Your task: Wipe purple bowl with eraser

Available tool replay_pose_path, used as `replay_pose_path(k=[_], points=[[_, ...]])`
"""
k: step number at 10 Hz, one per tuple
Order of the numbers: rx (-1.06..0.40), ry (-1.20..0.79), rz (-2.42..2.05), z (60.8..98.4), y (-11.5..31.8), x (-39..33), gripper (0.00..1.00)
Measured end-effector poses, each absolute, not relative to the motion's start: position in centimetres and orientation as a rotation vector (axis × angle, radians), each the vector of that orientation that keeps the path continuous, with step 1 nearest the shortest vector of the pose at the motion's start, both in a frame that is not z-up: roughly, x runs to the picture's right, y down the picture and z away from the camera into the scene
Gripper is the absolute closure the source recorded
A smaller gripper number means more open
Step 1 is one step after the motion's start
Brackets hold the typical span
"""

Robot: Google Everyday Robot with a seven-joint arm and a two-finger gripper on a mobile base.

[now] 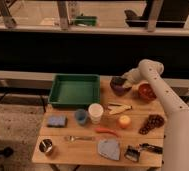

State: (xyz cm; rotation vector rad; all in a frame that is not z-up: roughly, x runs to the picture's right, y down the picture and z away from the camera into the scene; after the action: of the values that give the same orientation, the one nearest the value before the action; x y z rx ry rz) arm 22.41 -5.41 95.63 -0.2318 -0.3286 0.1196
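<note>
The purple bowl [121,89], small, round and dark maroon, sits at the back of the wooden table [88,150], right of the green tray. My white arm reaches in from the right. Its gripper [119,81] hangs directly over the purple bowl, at or just inside the rim, and is shut. A dark shape sits at its tip, but I cannot tell it apart from the fingers. I cannot make out the eraser as a separate thing. It may be hidden at the gripper's tip.
A red-orange bowl [147,92] stands right of the purple one. The green tray [74,90] is at the back left. In front lie a white cup [95,113], blue cup [80,116], blue sponge [57,121], orange [124,121], grapes [152,122], spoon [79,138], metal cup [46,146], grey cloth [109,148] and black brush [133,153].
</note>
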Motion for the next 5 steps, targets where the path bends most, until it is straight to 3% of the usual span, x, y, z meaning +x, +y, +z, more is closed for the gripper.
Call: replay_pose_path(k=[5], points=[[-0.211,-0.310,0.104,97.2,-6.8,22.3,1.00]])
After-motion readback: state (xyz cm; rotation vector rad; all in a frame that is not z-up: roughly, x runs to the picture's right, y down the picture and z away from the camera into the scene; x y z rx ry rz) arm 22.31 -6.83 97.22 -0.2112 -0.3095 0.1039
